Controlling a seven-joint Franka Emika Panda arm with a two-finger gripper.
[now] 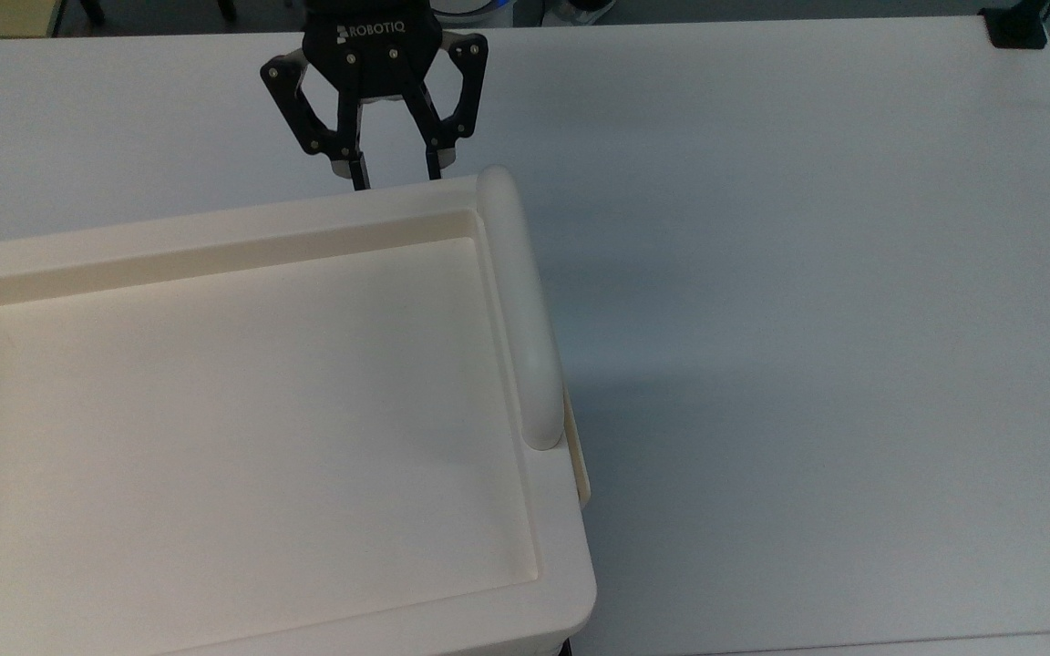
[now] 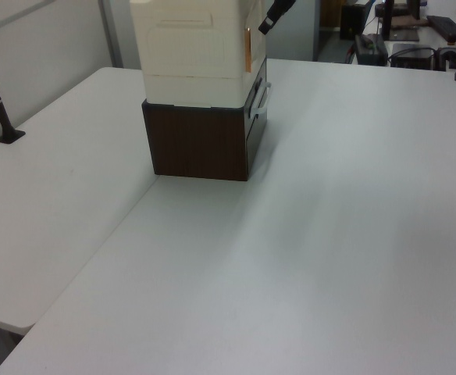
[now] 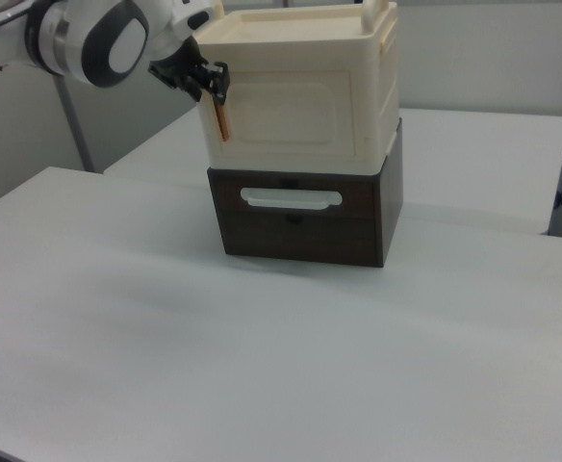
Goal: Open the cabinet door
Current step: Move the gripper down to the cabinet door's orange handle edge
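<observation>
One black hand [image 1: 395, 173], fingers spread open, gripping nothing, just beside cream cabinet door [image 3: 291, 120], white table [image 1: 808, 273]

Cabinet [image 3: 300, 106] blocks table [image 1: 808, 273] middle; surrounding table seemingly free.

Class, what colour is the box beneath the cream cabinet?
Dark brown box, clearest in the right view.
</observation>
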